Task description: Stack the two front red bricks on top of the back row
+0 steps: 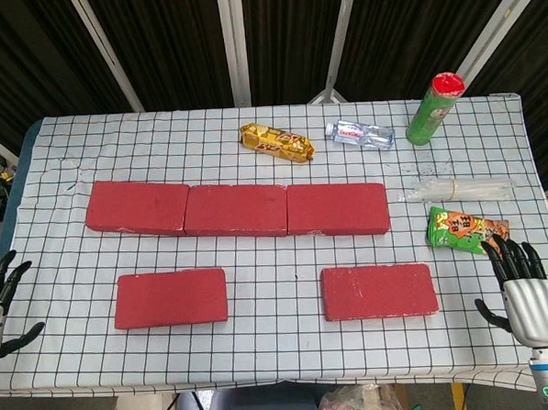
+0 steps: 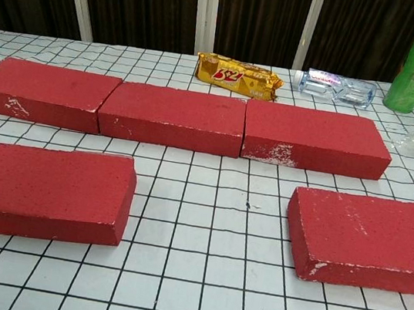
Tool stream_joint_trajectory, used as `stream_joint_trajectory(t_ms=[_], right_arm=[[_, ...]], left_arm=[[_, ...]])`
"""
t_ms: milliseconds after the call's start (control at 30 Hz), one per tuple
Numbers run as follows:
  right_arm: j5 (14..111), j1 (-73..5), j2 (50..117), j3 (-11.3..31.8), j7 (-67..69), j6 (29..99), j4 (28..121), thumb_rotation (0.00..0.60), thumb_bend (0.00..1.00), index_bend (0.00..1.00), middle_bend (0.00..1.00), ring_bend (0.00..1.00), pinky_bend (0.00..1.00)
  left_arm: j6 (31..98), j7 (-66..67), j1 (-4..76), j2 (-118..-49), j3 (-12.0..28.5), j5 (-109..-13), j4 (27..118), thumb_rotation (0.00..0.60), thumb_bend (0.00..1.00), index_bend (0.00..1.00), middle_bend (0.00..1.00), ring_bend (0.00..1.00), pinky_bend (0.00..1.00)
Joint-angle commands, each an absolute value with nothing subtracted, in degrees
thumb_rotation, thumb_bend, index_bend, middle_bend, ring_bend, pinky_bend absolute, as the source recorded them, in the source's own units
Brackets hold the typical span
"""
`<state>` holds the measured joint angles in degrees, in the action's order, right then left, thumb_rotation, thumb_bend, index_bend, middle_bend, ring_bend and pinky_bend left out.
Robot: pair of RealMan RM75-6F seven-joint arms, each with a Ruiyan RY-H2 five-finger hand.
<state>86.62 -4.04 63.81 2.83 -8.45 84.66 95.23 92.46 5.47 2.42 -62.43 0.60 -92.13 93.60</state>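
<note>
Two front bricks [image 1: 170,298] [image 1: 379,291], between open hands [image 1: 1,297] [image 1: 527,293]

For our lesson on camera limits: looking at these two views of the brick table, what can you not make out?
- Left hand: cut off by the head view's left edge; absent from the chest view.
- Right hand: the head view's bottom edge cuts its wrist; absent from the chest view.
- Front left brick and front right brick: chest view edges cut their outer ends.
- Green packet: print too small in the head view; only a sliver in the chest view.
</note>
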Motion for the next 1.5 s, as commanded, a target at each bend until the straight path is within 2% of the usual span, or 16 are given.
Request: stream_joint_trajectory(t_ms=[33,367,733,900,1100,1267,1500], right_arm=[[86.1,-4.4,64.0,2.7,-9.0,83.6,95.6,0.6,0.27,0.06,0.0,0.0,0.0],[86.6,-4.4,63.1,2.0,-7.2,83.0,97.1,0.6,0.27,0.05,0.0,0.0,0.0],[88.5,-4.9,60.8,-0.4,-4.4,80.0,100.5,0.6,0.27,0.0,0.0,0.0,0.0],[87.8,-7.1,59.6,-1.1,-8.7,74.9,104.8,0.6,0.27,0.0,0.0,0.0,0.0],[79.9,-12.7,58.0,0.0,-19.3,64.4,112.4,0.6,0.27,0.0,0.0,0.0,0.0],[71.1,-17.7,59.4,1.2,-26.8,57.6,115.7,0.6,0.27,0.0,0.0,0.0,0.0],[58.3,-23.0,62.1,1.8,-38.6,56.9,120.1,0.6,0.27,0.0,0.0,0.0,0.0]], left_arm=[[91.8,5.9,2.5,-62.5,0.6,-91.8,94.0,0.6,0.04,0.14,0.0,0.0,0.06],[91.7,5.5,2.5,-62.4,0.6,-91.8,94.2,0.6,0.03,0.14,0.0,0.0,0.06],[91.6,6.6,2.3,-62.6,0.5,-92.2,94.7,0.6,0.03,0.14,0.0,0.0,0.06],[91.7,5.7,2.1,-62.5,0.5,-92.0,95.0,0.6,0.03,0.14,0.0,0.0,0.07],[91.4,5.3,2.2,-62.5,0.6,-91.9,94.9,0.6,0.03,0.14,0.0,0.0,0.07],[90.8,5.9,2.3,-62.4,0.4,-91.9,95.4,0.6,0.03,0.14,0.0,0.0,0.07],[90.8,5.0,2.3,-62.2,0.8,-91.3,95.2,0.6,0.03,0.14,0.0,0.0,0.07]])
